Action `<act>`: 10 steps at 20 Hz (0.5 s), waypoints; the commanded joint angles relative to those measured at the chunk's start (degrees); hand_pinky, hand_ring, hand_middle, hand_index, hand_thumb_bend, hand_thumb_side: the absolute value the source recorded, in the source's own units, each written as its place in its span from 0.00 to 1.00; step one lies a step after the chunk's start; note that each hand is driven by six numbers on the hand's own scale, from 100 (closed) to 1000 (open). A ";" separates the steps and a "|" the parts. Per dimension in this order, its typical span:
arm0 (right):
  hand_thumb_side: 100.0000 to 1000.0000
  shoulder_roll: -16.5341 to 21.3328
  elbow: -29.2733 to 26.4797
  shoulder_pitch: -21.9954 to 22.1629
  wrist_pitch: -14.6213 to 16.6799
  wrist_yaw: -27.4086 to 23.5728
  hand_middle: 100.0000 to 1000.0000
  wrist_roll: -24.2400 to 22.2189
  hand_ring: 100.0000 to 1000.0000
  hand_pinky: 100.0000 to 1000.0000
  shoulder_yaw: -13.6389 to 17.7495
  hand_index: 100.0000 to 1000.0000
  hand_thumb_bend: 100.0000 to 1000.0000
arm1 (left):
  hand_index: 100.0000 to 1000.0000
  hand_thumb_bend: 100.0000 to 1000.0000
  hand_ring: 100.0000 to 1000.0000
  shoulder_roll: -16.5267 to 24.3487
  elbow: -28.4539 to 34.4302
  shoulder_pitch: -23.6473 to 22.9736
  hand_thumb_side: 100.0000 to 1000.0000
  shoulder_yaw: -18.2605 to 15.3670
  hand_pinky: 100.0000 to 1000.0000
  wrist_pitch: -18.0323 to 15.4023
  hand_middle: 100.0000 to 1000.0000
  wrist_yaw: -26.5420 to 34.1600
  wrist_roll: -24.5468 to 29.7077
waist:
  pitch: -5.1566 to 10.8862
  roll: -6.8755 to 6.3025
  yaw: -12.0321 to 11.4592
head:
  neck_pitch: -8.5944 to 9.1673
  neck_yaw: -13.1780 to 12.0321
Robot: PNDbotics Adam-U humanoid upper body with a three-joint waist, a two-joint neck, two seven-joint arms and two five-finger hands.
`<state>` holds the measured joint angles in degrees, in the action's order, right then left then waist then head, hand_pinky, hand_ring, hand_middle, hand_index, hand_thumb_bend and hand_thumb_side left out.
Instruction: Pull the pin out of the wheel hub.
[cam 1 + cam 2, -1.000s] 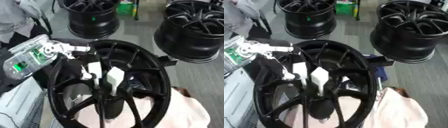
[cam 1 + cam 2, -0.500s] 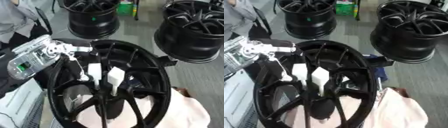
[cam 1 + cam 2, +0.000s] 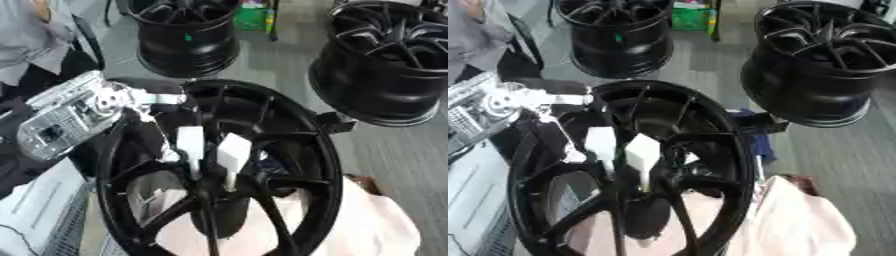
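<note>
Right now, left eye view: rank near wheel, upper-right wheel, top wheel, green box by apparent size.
1. Near wheel, though nearness to the camera inflates it.
2. Upper-right wheel, cropped by the frame.
3. Top wheel, also cropped.
4. Green box.

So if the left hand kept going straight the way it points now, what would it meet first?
Most likely the black wheel's rim. The left hand reaches in from the left at the upper rim edge, pointing right across it. Depth is unclear, so it might pass just above.
</note>
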<state>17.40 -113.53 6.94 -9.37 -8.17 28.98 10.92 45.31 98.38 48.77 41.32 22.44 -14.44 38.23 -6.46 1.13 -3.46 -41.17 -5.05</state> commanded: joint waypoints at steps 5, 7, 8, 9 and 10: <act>0.75 0.86 -1.06 -0.14 0.08 -0.15 0.69 0.06 0.65 0.68 0.43 0.73 0.00 | 0.45 0.04 0.43 4.31 5.77 -0.80 0.00 -5.71 0.60 -1.06 0.20 1.80 -2.66 | 0.46 -0.09 0.02 | 0.57 0.39; 0.75 0.99 -1.06 -0.18 0.21 -0.05 0.69 0.18 0.65 0.68 0.54 0.73 0.00 | 0.44 0.04 0.43 6.01 7.88 -1.46 0.00 -8.49 0.60 -1.69 0.19 2.22 -3.55 | 0.48 -0.16 -0.09 | 0.44 0.51; 0.75 1.02 -1.06 -0.21 0.26 -0.02 0.69 0.24 0.65 0.68 0.59 0.73 0.00 | 0.44 0.04 0.43 6.85 8.86 -1.89 0.00 -10.08 0.60 -1.98 0.19 2.41 -4.04 | 0.48 -0.20 -0.15 | 0.39 0.61; 0.75 1.06 -1.06 -0.21 0.28 0.00 0.69 0.29 0.65 0.68 0.62 0.73 0.00 | 0.44 0.03 0.42 7.68 9.67 -2.27 0.00 -11.74 0.60 -2.19 0.19 2.59 -4.55 | 0.50 -0.24 -0.23 | 0.37 0.80; 0.75 1.11 -1.06 -0.22 0.31 0.03 0.69 0.33 0.65 0.68 0.64 0.73 0.00 | 0.44 0.03 0.42 8.48 10.37 -2.65 0.00 -13.43 0.60 -2.35 0.19 2.84 -5.15 | 0.51 -0.27 -0.30 | 0.36 0.97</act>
<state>17.39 -113.53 7.06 -9.25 -8.17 29.11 10.97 51.27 107.19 45.48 30.74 20.36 -12.06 33.87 -6.55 0.96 -3.70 -41.18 -4.32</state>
